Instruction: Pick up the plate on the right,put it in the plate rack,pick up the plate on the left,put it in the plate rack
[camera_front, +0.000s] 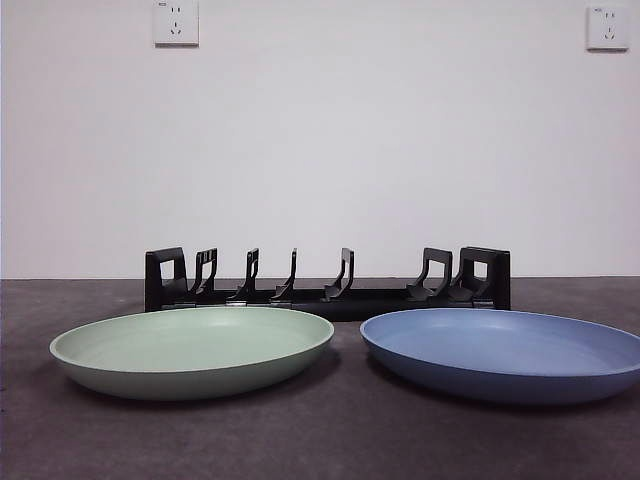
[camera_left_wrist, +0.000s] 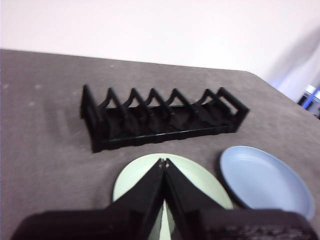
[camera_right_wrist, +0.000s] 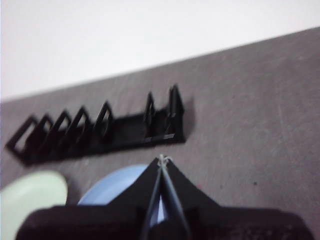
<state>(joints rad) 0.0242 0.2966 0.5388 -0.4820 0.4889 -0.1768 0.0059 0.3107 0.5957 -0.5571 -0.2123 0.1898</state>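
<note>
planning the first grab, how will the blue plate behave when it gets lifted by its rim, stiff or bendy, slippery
The blue plate looks like rigid matte plastic, so it probably stays stiff and feels light. Its rim is thin and flares outward at a low angle, so a pinch there may slip or let the plate tilt. Sitting flat on the grey table, it seems unlikely to roll.

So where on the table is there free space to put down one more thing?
Bare table lies in front of the green plate and blue plate, and, in the right wrist view, beside the plate rack on the blue plate's side. It is crowded between the plates and between plates and rack.
</note>
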